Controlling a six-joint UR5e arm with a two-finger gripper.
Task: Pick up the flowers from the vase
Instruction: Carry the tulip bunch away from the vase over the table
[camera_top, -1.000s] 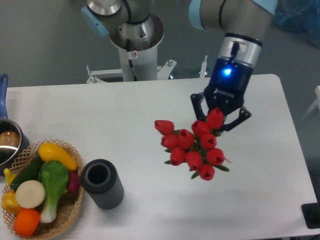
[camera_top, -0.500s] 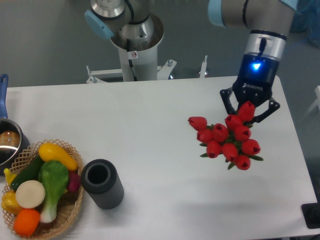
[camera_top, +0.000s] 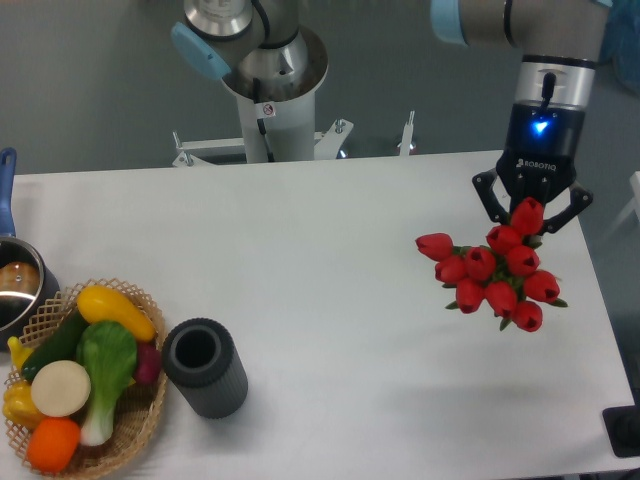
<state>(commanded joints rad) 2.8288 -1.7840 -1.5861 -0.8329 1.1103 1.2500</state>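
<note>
Jaws first: both dark fingers of the gripper (camera_top: 531, 208) angle inward around the top of the flowers (camera_top: 497, 276), closed on the bunch, though the stems they pinch are hidden behind the buds. From the left edge, a metal pot (camera_top: 17, 285) with a blue handle sits half out of view, touching a wicker basket (camera_top: 148, 408) filled with vegetables and fruit. Just beside the basket stands the vase (camera_top: 206, 367), its round mouth dark and with nothing in it, so the flowers are already out. A broad stretch of white table (camera_top: 330, 240) separates it from the bunch, which hangs at the far right, well apart from the vase, buds fanned out below and to the left of the gripper. By my judgement the bunch is light and springy: the red buds and thin leaves would bend or crush under pressure, and a loose stem could slip free. The sound place to hold is the gathered stems beneath the heads, where the bunch is narrow and firmer, never the buds themselves, and with only moderate squeeze.
</note>
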